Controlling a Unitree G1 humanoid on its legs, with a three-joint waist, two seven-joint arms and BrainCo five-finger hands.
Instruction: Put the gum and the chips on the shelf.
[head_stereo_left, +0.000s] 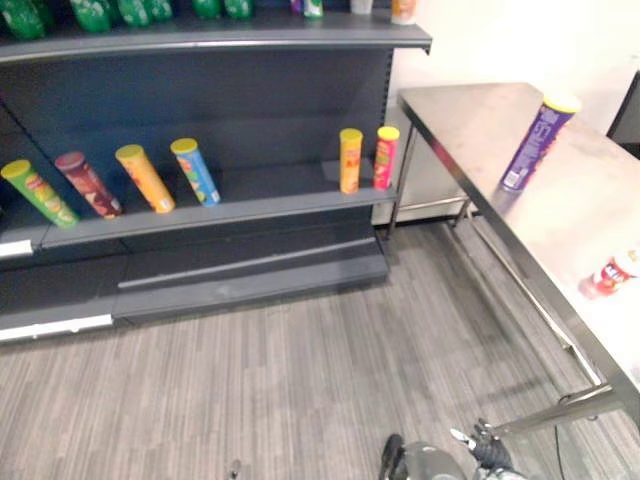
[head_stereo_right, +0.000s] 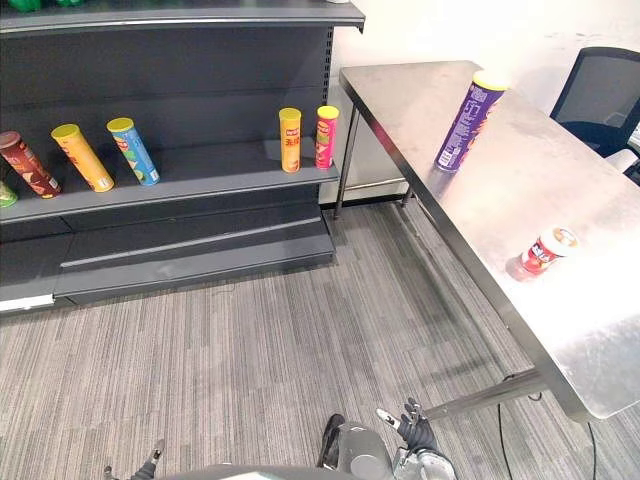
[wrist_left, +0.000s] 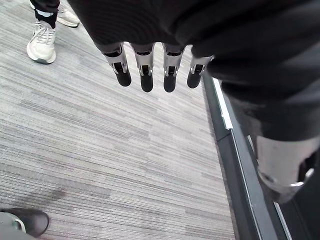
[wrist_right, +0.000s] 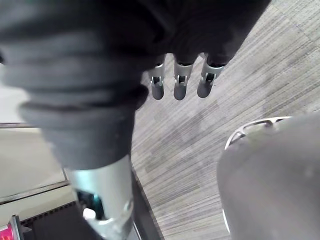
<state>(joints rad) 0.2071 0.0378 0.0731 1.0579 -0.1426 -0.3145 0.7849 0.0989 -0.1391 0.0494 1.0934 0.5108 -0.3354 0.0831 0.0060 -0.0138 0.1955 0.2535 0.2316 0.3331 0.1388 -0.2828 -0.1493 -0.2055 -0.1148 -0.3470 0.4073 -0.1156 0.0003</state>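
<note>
Left arm is hanging down beside the body. The left hand (wrist_left: 146, 75) is pointing at the grey carpet (wrist_left: 100, 150) well off the tabletop (head_stereo_right: 520, 190). Its fingers (wrist_left: 170, 77) are lying straight in a loose row, slightly spread and holding nothing, with the thumb standing apart. A person's white shoe (wrist_left: 42, 42) is standing on the carpet off to one side of the fingers.

Right arm is hanging likewise. The right hand (wrist_right: 181, 82) is sitting low over the carpet, below the tabletop's near corner. Its fingers (wrist_right: 207, 82) are straight and relaxed, with small gaps between them, and are gripping nothing.

The chips (head_stereo_right: 468, 120), a purple can with a yellow lid, are standing on the tabletop toward its far end, well apart from both hands. The gum (head_stereo_right: 545, 250), a small red tub with a white cap, is resting on the tabletop closer to its near end, a little in from the long edge. I cannot tell whether the tub is upright or on its side. Neither item is touching a finger.

The shelf (head_stereo_right: 200, 180) is standing off the tabletop's far corner, across the carpet. A yellow can (head_stereo_right: 290, 140) and a pink can (head_stereo_right: 326, 136) are standing upright side by side at the shelf end nearest the tabletop. A blue can (head_stereo_right: 133, 150), an orange can (head_stereo_right: 82, 157) and a brown can (head_stereo_right: 28, 165) are sitting farther from the tabletop on the same board. A black chair (head_stereo_right: 600, 95) is showing past the tabletop's far side.
</note>
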